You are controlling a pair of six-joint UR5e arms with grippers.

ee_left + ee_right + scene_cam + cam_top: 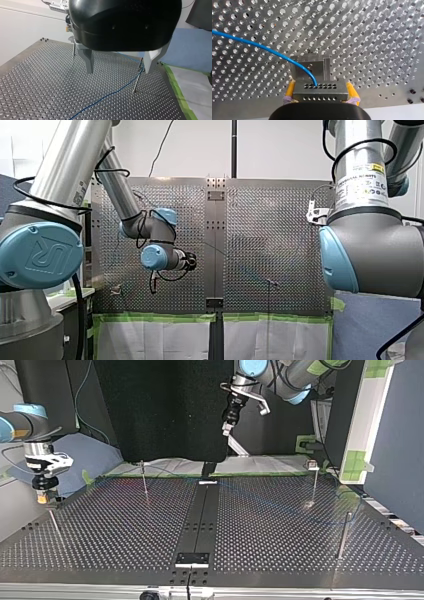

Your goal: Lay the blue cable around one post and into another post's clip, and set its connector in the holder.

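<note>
Evidently my right gripper (pixel 320 87) clamps the connector (pixel 320 91) between its fingers to seat it in the holder (pixel 310 67) at twelve o'clock. My left gripper (pixel 120 71) hovers, fingers apart, above the blue cable (pixel 105 96).

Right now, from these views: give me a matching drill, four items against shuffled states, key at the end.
Items
1. left pincer
2. right pincer
3. blue cable
4. holder

States
A. runs into the connector
B. open, holding nothing
C. on the table, just ahead of the connector
D. shut on the connector

Pairs: 1-B, 2-D, 3-A, 4-C
</note>
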